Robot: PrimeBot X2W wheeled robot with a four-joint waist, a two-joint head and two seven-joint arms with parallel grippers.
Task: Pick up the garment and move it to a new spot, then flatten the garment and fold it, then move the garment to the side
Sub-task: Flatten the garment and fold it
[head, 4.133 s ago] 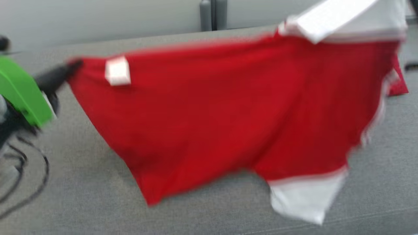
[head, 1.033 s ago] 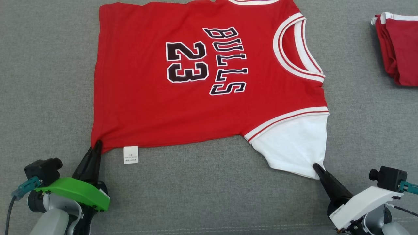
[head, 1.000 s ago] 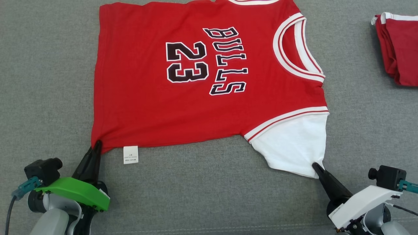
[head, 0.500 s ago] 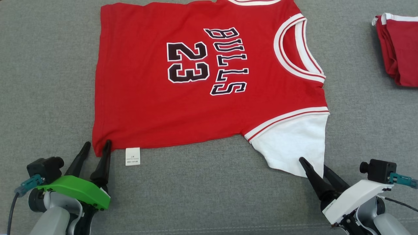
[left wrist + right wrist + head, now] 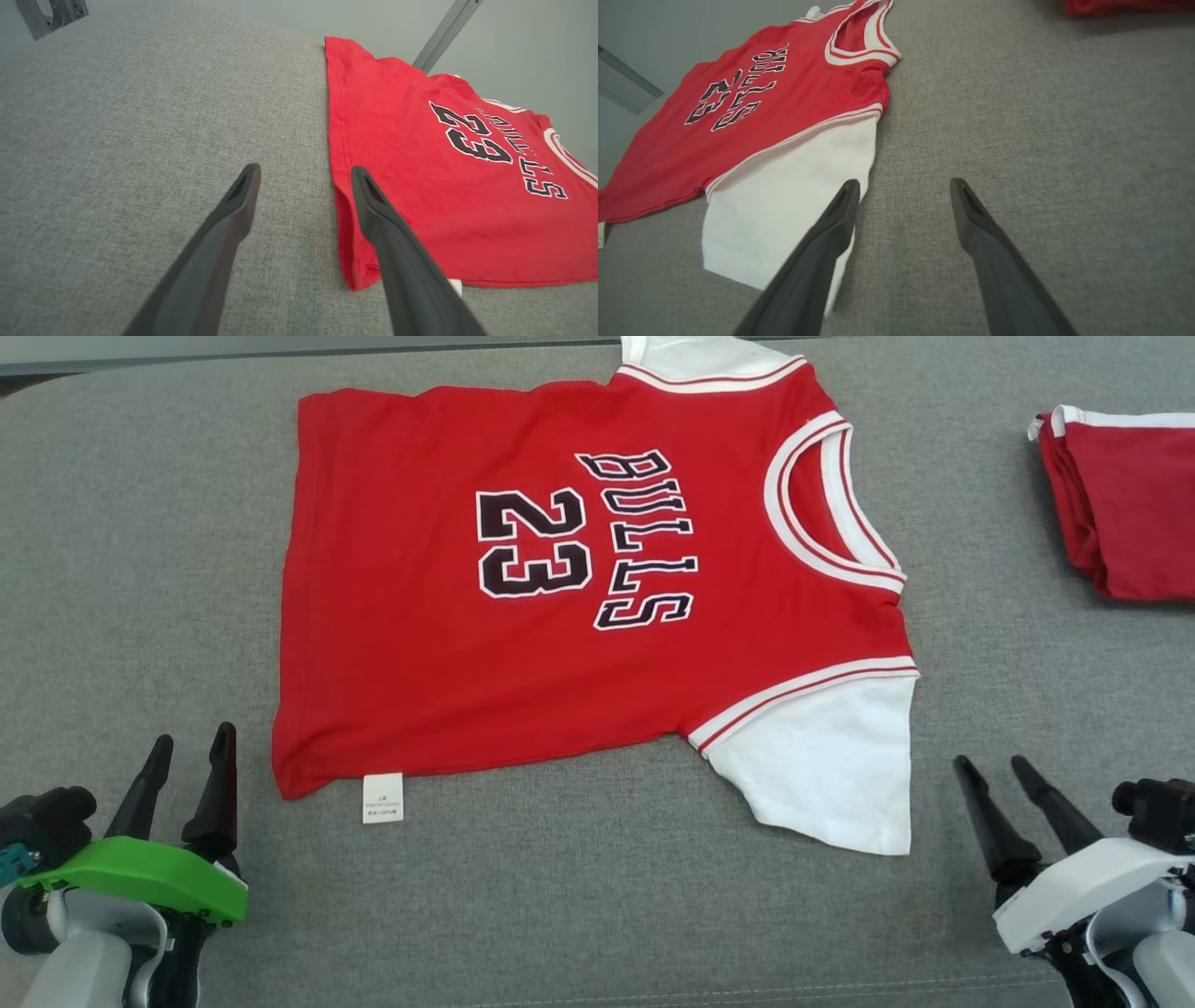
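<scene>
The garment (image 5: 439, 653) is a red jersey with white sleeves and black "BULLS 23" lettering. It lies spread flat on the grey surface (image 5: 579, 915), collar to the right, a white tag (image 5: 383, 798) at its near hem. My left gripper (image 5: 194, 753) stands open at the lower left, apart from the hem corner. In the left wrist view the garment (image 5: 420, 186) lies just right of the open left gripper (image 5: 303, 172). My right gripper (image 5: 991, 769) stands open at the lower right, apart from the white sleeve (image 5: 831, 775). The right wrist view has that sleeve (image 5: 784, 205) left of the right gripper (image 5: 903, 184).
A second folded red garment (image 5: 1130, 513) with white trim lies at the right edge of the grey surface. The far edge of the surface runs along the top, with a pale wall beyond (image 5: 397, 18).
Both grippers opened, let go of the garment's near corners, and moved outward. The garment now lies flat. The head view has shifted slightly.
</scene>
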